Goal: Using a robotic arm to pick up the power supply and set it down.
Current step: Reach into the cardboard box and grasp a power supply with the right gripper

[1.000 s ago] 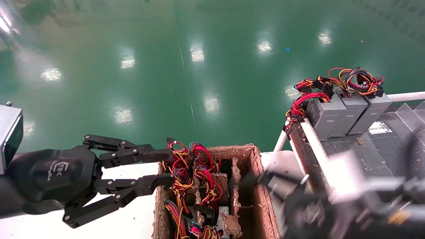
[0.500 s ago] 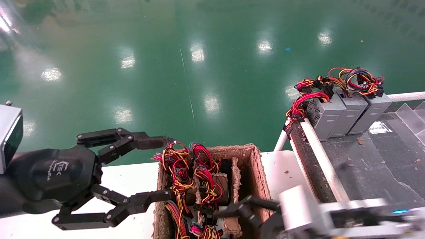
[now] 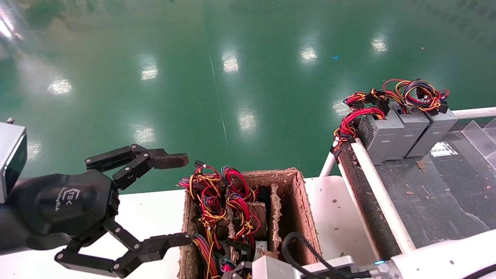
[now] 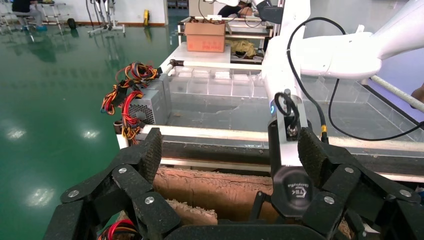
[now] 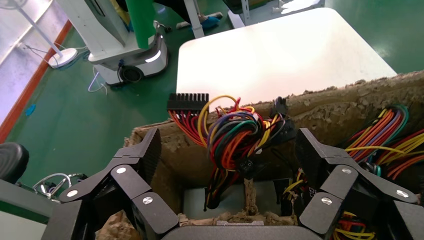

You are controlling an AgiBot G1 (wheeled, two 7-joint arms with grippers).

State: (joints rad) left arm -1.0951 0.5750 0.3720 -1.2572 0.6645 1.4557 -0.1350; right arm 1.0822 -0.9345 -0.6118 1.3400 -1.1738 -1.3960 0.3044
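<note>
Power supply (image 5: 235, 137) unlabelled; left gripper (image 3: 178, 199) logo illegible.

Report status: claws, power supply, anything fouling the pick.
Left claw open, idle beside the box. Right claw open above it, nothing held. Power supply still down in its compartment. Wire bundle hangs over it.

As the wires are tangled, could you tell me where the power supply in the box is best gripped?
Take the power supply by its grey body, probably from straight above: the box walls block every side, and the wires on top are loose. The open right gripper hangs over it.
</note>
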